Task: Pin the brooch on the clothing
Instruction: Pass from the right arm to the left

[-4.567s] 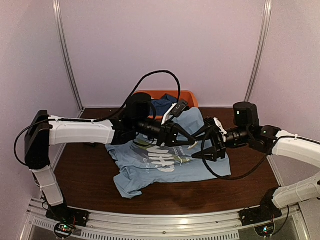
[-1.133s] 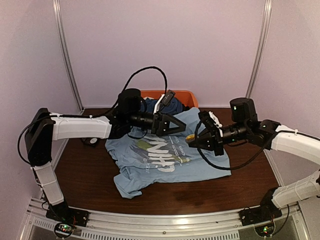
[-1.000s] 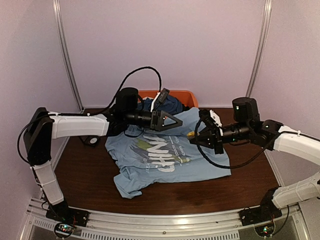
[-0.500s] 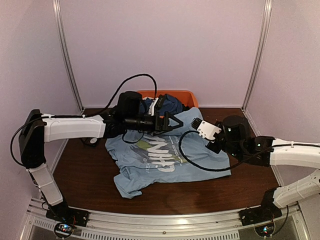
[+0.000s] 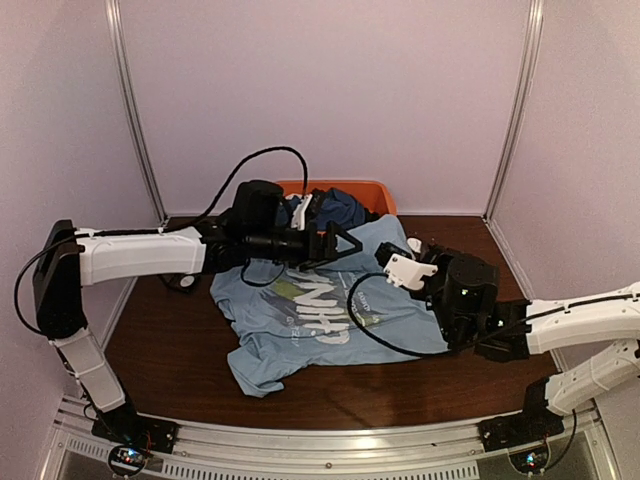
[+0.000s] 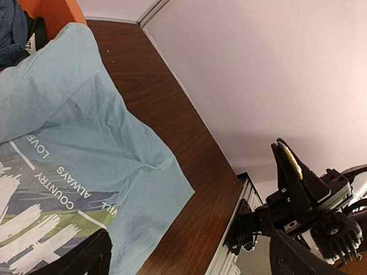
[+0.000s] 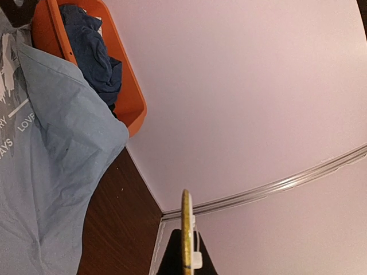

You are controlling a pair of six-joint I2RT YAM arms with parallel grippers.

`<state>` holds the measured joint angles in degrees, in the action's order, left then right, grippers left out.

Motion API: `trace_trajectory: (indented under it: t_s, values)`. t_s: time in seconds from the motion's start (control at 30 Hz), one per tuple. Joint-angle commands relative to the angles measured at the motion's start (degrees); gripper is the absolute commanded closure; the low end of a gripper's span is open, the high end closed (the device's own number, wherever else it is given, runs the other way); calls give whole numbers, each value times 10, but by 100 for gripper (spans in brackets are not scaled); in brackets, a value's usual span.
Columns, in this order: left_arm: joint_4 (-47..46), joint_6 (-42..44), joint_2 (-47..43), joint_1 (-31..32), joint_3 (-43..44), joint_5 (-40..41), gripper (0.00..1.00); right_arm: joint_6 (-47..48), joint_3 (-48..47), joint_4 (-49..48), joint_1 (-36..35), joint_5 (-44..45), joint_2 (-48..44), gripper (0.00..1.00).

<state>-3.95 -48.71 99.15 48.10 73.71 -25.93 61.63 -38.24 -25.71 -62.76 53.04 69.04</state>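
Note:
The clothing (image 5: 320, 320), a light blue T-shirt with a white and green chest print, lies spread on the brown table; it also fills the left of both wrist views (image 6: 69, 126) (image 7: 40, 143). The brooch (image 7: 186, 229) appears edge-on as a thin gold disc, raised well above the table, with my right gripper (image 7: 186, 243) shut on it. The left wrist view shows that same gripper (image 6: 289, 166) and the brooch (image 6: 293, 162) off to the right of the shirt. My left gripper (image 5: 345, 247) hovers open over the shirt's upper part, its dark fingers (image 6: 94, 258) wide apart and empty.
An orange bin (image 5: 375, 192) at the back holds a dark blue garment (image 5: 335, 208). A small dark object (image 5: 182, 283) lies on the table left of the shirt. The metal rail (image 5: 330, 440) runs along the near edge, and pale walls close in the sides.
My right arm has moved its fingers right and toward the back and turned its gripper upward, now shut on the brooch. The left gripper has shifted slightly and is now open.

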Motion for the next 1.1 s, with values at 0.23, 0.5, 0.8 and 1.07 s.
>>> trace_trajectory:
  t_s: [0.23,0.5,0.8,1.07]
  values:
    - [-75,-18,-38,-1,-29,-44,2,397,95,-512,-59,100,92,100]
    - [-69,-4,-36,1,-25,-52,2,537,76,-716,-72,93,205,100]
    - [-88,-20,34,1,-7,-67,6,548,57,-716,-89,77,211,100]
    - [-122,-42,61,10,16,-117,10,559,46,-716,-93,75,220,100]
